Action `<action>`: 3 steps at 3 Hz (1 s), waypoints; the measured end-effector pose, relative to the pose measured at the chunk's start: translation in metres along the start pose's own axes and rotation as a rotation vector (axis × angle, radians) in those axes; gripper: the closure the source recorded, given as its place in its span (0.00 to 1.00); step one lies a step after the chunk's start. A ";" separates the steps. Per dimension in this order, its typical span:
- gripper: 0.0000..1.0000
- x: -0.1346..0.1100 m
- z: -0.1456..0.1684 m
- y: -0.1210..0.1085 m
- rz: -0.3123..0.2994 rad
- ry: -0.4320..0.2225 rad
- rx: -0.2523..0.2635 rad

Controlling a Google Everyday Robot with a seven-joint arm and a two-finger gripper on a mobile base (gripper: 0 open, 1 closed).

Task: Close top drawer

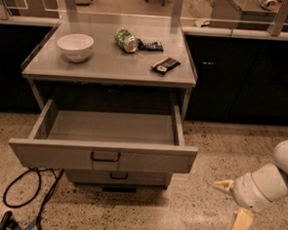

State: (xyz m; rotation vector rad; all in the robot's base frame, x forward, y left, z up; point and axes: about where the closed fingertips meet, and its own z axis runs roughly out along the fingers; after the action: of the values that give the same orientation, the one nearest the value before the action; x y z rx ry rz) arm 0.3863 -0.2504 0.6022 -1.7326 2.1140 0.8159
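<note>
Pincer of mine hangs low at the far right, above the speckled floor, well apart from the cabinet. Its two pale fingers are spread wide and grasp nothing.

At the far left, a black cable loops over the floor beside the cabinet's foot. Above it, on the grey worktop, a white bowl stands upright near the left edge. Further right, a green can lies on its side, with a dark blue packet just beside it. A black packet lies nearer the front right corner, apart from both.

Under the worktop, the top drawer stands pulled far out towards me. Its flat grey front juts well past the worktop's edge, and the small dark handle sits at its centre. Below and behind that front, I see a narrower drawer with a like handle, sitting further back. My pincer is to the right of the top drawer's front corner, lower than it, touching nothing.
</note>
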 end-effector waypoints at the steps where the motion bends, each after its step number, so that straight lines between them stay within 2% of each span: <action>1: 0.00 -0.011 0.070 -0.009 -0.101 0.045 -0.131; 2: 0.00 -0.038 0.108 -0.003 -0.222 0.148 -0.133; 3: 0.00 -0.040 0.107 -0.003 -0.236 0.161 -0.105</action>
State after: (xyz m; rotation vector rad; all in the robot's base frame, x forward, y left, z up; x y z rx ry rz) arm 0.3849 -0.1563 0.5379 -2.1189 1.9405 0.7539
